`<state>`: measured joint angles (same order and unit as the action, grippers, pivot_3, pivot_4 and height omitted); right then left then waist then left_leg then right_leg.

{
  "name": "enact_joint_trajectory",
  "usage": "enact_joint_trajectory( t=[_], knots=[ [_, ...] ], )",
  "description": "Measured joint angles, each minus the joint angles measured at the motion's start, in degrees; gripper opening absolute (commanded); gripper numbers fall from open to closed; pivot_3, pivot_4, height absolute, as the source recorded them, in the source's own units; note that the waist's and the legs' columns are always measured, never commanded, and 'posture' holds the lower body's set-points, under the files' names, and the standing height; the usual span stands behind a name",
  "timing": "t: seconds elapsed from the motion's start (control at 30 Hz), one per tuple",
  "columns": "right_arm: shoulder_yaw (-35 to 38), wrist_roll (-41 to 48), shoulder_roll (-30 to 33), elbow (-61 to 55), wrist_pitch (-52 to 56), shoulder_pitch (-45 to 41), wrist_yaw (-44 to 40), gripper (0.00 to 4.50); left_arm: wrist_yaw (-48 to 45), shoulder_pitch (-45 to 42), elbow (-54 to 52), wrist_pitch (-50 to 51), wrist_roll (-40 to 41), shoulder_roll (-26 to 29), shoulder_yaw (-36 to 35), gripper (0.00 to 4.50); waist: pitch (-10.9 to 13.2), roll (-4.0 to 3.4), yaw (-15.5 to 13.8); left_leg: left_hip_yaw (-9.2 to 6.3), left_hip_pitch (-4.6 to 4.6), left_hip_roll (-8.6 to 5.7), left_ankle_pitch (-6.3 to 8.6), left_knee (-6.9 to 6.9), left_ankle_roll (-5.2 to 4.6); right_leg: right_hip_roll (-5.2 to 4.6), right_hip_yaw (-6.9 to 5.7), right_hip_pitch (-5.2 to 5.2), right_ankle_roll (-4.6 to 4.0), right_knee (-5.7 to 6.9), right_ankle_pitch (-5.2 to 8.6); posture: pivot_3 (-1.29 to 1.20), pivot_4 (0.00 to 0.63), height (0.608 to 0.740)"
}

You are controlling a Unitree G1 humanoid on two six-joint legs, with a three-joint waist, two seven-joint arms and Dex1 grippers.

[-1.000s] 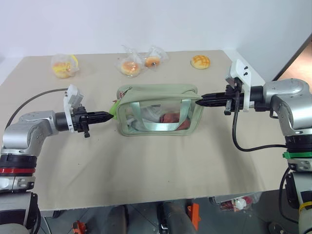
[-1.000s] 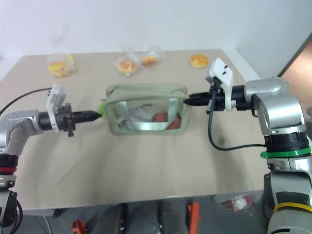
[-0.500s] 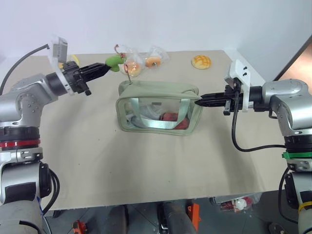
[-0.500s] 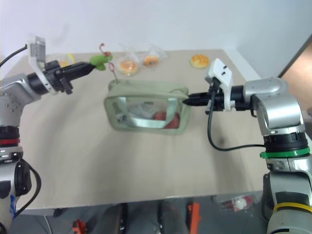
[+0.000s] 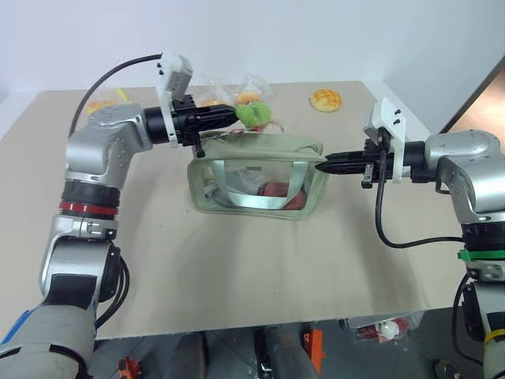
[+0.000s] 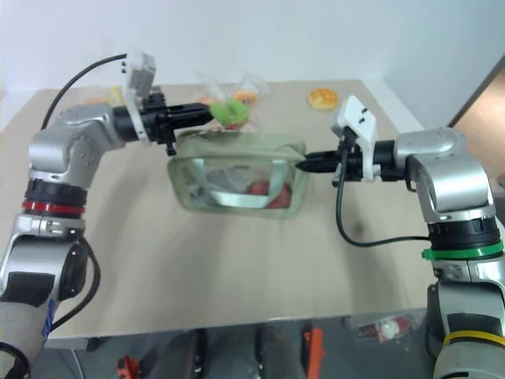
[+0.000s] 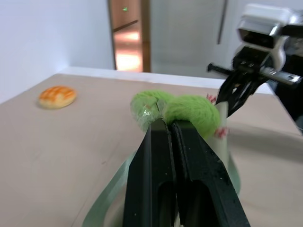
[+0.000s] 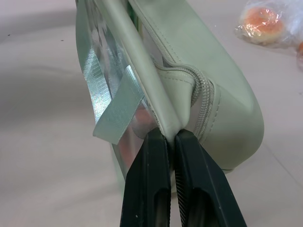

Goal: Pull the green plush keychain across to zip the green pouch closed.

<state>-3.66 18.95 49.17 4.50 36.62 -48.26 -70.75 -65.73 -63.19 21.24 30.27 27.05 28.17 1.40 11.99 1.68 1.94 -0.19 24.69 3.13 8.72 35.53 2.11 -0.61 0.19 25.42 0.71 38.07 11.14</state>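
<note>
The green pouch [image 5: 260, 147] lies in the middle of the table, its clear front panel facing me. Just above the pouch's back top edge hangs the lime green plush keychain [image 5: 253, 115], and my left gripper [image 5: 235, 115] is shut on it, pointing right. In the left wrist view the black fingers [image 7: 158, 142] pinch the green plush keychain [image 7: 191, 112]. My right gripper [image 5: 320, 166] is shut on the pouch's right end. In the right wrist view it [image 8: 169, 135] pinches the green pouch's seam [image 8: 168, 120] by the zipper.
A bare bun [image 5: 324, 99] lies at the back right of the table [image 5: 237, 268]. Plastic-wrapped buns [image 6: 241, 96] lie along the back edge behind my left arm. A black cable hangs from my right wrist.
My left gripper has lifted the plush keychain from the pouch's left end and carried it up and to the right over the pouch's top. The right gripper has held still.
</note>
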Motion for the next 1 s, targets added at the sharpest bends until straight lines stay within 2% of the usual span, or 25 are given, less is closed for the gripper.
enact_joint_trajectory(
  t=[0.13, 0.47, 0.63, 0.77, 1.0],
  knots=[
    [0.07, 0.09, 0.13, -0.36, 0.39, 0.15, 0.18, 0.00, -2.65, 0.62, -1.83, 0.03, -0.50, 0.25, 1.25, 0.03, 0.00, 0.00, 0.08, -0.01, 0.00, 0.01, 0.00, -0.01, 0.00, 0.02, 0.00, 0.00, -0.01, 0.00, 0.00, 0.00, 0.150, 0.740],
    [0.07, 0.39, 0.20, -0.38, 0.29, 0.11, 0.67, 0.00, -4.81, 2.83, -2.58, 3.89, 0.86, 6.40, -1.00, 3.29, 0.00, 0.00, 0.08, -0.01, 0.03, 0.00, 0.00, 0.01, 0.00, -0.01, -0.01, 0.00, 0.01, -0.01, 0.00, 0.00, 0.150, 0.740],
    [0.05, 0.40, -0.10, -0.32, 0.14, 0.02, 0.73, 0.00, -4.78, 3.00, -2.58, 4.19, 0.79, 9.08, -1.84, 3.29, 0.00, 0.00, 0.16, -0.01, 0.01, 0.01, 0.00, 0.01, 0.00, 0.00, -0.02, 0.01, 0.00, 0.00, 0.00, 0.00, 0.150, 0.740],
    [-0.06, 0.40, -0.43, -0.23, -0.23, -0.16, 0.73, 0.00, -5.28, 3.29, -2.91, 6.99, 3.23, 13.50, -5.80, 3.29, 0.00, 0.00, 0.55, -0.01, 0.01, 0.03, 0.00, -0.04, -0.01, 0.02, -0.02, 0.03, -0.04, 0.00, 0.03, 0.00, 0.150, 0.740],
    [-0.15, 0.42, -0.48, 0.12, -0.29, -0.32, 0.69, 0.00, -10.02, 15.15, -9.78, 12.63, 6.57, 20.31, -6.87, 3.29, 0.00, 0.00, 0.65, -0.02, 0.00, 0.05, 0.01, -0.05, -0.02, 0.01, -0.06, 0.03, -0.33, 0.00, 0.21, 0.00, 0.150, 0.740]
  ],
)
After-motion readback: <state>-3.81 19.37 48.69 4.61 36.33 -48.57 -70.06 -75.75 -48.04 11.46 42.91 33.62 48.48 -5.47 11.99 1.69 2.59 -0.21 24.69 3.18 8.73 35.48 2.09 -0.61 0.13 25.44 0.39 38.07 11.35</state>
